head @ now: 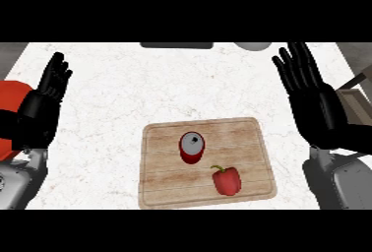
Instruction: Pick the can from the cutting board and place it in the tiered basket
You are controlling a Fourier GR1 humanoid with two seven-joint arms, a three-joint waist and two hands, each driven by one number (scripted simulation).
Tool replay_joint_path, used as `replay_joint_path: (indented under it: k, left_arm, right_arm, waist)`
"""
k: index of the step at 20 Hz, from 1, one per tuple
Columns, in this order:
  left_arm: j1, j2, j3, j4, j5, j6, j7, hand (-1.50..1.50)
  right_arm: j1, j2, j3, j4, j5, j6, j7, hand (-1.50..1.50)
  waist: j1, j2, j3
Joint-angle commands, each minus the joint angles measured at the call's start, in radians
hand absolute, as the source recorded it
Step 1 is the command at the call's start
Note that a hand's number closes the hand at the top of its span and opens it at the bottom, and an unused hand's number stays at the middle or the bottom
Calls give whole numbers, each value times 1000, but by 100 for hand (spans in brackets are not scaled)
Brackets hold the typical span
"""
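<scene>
Your red can stands beside a red pepper on the wooden cutting board, lower centre; left hand and right hand both spread flat, holding nothing.

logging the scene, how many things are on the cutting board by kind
can: 1
red bell pepper: 1
total on the cutting board: 2
</scene>
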Motion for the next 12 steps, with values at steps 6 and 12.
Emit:
replay_joint_path:
  k: [6,12]
  left_arm:
    - [80,31,-3,165,-112,-22,-75,0]
    - [144,14,-17,135,-88,-26,-68,0]
  right_arm:
    - [-82,121,113,128,23,-73,210,150]
    - [177,65,125,112,400,-485,320,-150]
  waist:
    - [10,0,28]
    - [-20,-12,24]
